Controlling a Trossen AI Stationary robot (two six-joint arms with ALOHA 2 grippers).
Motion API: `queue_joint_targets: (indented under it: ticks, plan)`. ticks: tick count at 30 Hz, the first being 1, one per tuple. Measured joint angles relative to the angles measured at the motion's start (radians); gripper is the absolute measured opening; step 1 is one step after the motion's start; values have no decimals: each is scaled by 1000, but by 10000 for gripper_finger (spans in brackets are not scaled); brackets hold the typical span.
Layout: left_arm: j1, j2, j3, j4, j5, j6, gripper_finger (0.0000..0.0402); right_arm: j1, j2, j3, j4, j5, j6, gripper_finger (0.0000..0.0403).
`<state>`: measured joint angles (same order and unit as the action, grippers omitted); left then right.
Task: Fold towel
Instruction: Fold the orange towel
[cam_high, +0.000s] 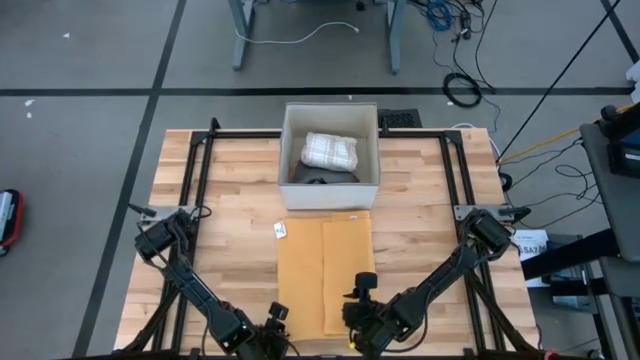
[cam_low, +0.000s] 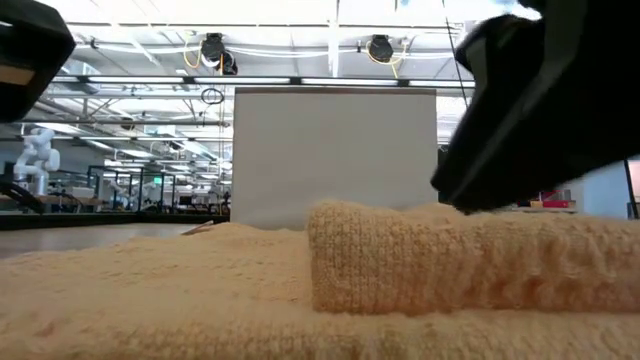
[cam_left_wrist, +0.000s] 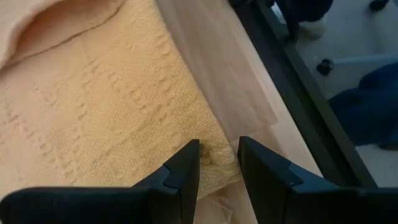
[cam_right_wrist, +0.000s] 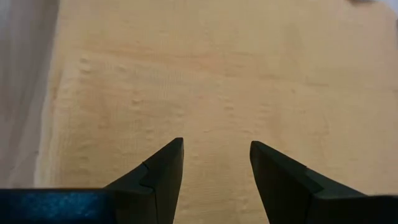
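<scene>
One towel (cam_high: 324, 272), lengthwise toward box (cam_high: 330, 185)

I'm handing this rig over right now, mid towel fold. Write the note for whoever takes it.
Left gripper: jaws apart, straddling the near left corner of the yellow towel; no grip closed yet.
Right gripper: open, hovering over the towel's near right part.
Towel lies flat on the table, right part already doubled over, fold edge running down the middle.
White box behind it holds a folded checked cloth.
Left: remaining folds.
</scene>
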<state>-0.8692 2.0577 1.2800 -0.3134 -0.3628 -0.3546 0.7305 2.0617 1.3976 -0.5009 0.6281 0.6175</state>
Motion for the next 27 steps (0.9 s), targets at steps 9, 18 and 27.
queue_joint_targets:
  ticks: [9, 18, 27]
  plan:
    - [10, 10, -2, -22, -129, -21, 91, 1, 0, -48, 83, -11, -6, 143]
    - [5, -3, -6, -83, -211, 58, 5, 4, 1, -48, 109, -37, -22, 23]
    - [-4, -14, 83, -213, -335, 111, 2, 2, 69, -47, 191, -78, -53, 6]
